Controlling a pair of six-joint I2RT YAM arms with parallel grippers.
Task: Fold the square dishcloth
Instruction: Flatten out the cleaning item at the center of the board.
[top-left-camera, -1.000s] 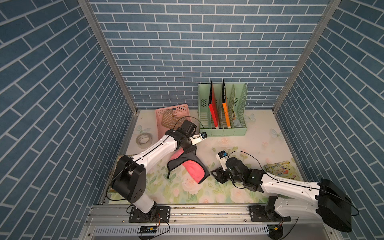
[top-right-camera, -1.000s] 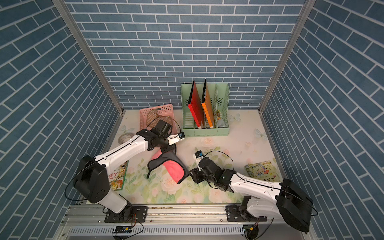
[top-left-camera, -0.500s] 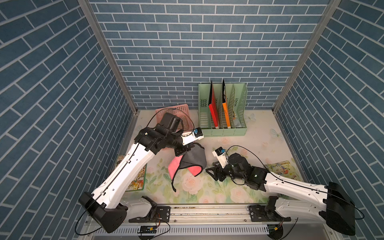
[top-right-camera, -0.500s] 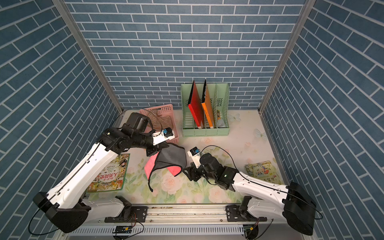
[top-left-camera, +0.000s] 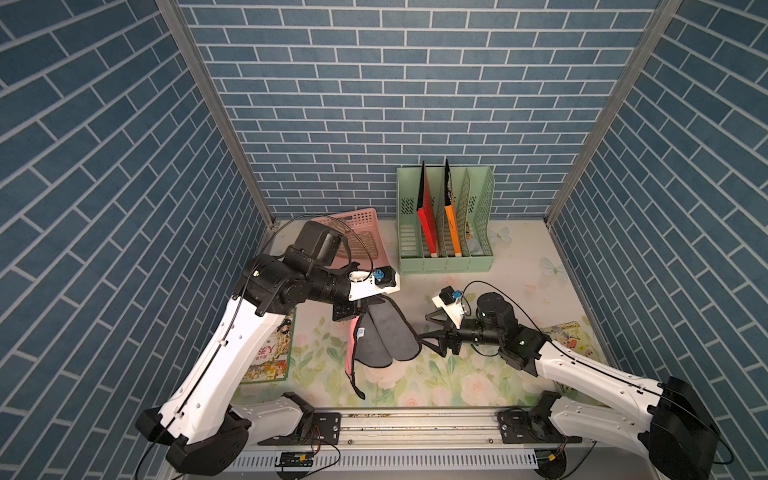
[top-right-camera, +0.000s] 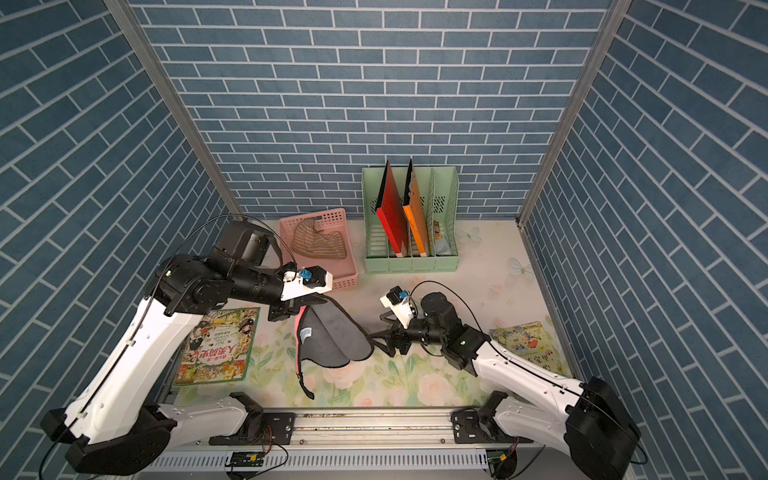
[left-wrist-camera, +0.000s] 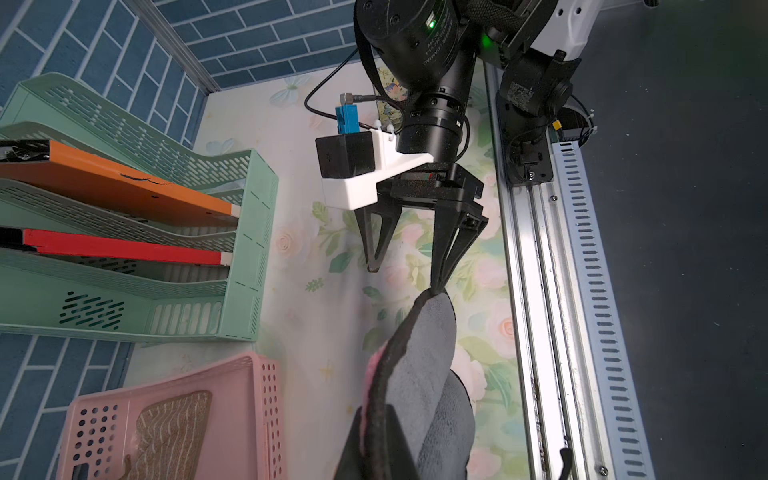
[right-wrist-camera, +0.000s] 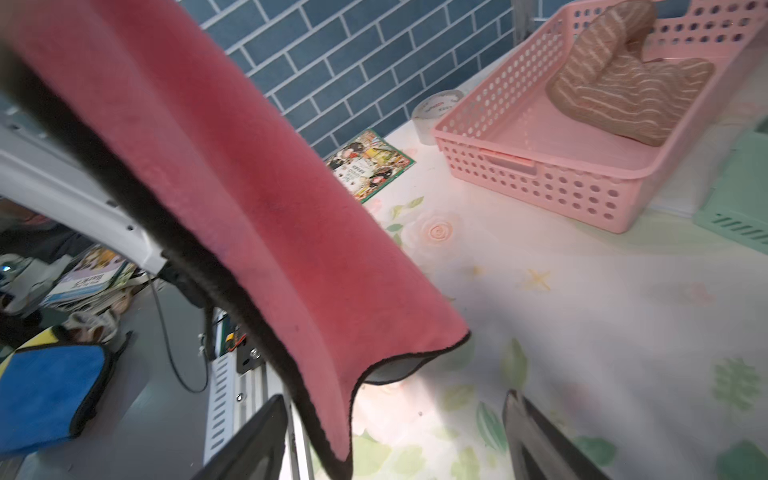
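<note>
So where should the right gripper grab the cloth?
Probably the pointed corner that sticks out toward the right gripper, coming in level from that arm's own side. The cloth hangs from the left gripper, so this corner is a thin free edge. The right gripper's open jaws sit beside it, with one finger touching it.

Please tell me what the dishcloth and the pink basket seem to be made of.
Dishcloth: soft microfibre-like fabric, it seems; fuzzy matte nap, drapes limply. Pink basket: probably moulded plastic; smooth, rigid walls with regular holes.
</note>
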